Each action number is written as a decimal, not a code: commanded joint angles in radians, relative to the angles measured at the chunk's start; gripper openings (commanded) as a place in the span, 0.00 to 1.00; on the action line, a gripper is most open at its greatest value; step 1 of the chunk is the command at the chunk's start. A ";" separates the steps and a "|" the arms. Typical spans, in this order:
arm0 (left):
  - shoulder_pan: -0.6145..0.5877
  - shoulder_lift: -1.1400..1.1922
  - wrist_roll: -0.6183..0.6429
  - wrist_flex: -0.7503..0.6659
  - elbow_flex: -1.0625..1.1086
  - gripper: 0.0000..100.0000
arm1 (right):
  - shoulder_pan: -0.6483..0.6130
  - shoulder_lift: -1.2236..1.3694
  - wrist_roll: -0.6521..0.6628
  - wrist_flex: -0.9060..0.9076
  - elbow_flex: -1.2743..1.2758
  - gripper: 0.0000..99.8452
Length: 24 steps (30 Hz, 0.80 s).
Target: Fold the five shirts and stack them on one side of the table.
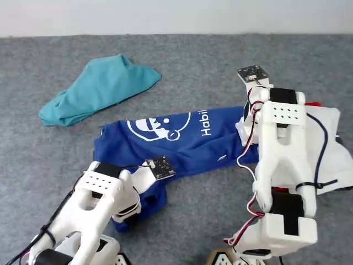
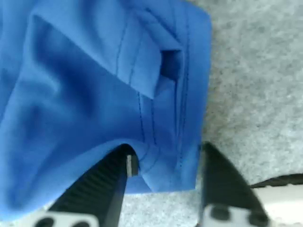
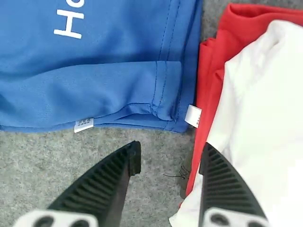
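High view: the blue shirt lies in a long strip on the table, partly folded.

Left wrist view: the left hand is spread, with the shirt's hem between its fingers.

Right wrist view: the right hand is spread over bare table. The blue corner is just ahead, and the red shirt and white shirt are close beside one finger. If it closes here, it may catch the red edge too and drag it along.
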 commanded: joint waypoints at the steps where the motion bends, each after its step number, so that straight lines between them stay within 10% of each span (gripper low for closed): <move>1: 0.015 -0.014 -0.012 0.012 0.001 0.15 | -0.004 -0.054 0.002 0.010 -0.003 0.21; 15: 0.012 -0.023 -0.091 0.382 -0.232 0.15 | 0.004 -0.056 0.002 0.012 -0.003 0.21; 24: -0.123 -0.021 -0.092 0.344 -0.248 0.16 | 0.002 -0.056 0.002 0.012 -0.003 0.21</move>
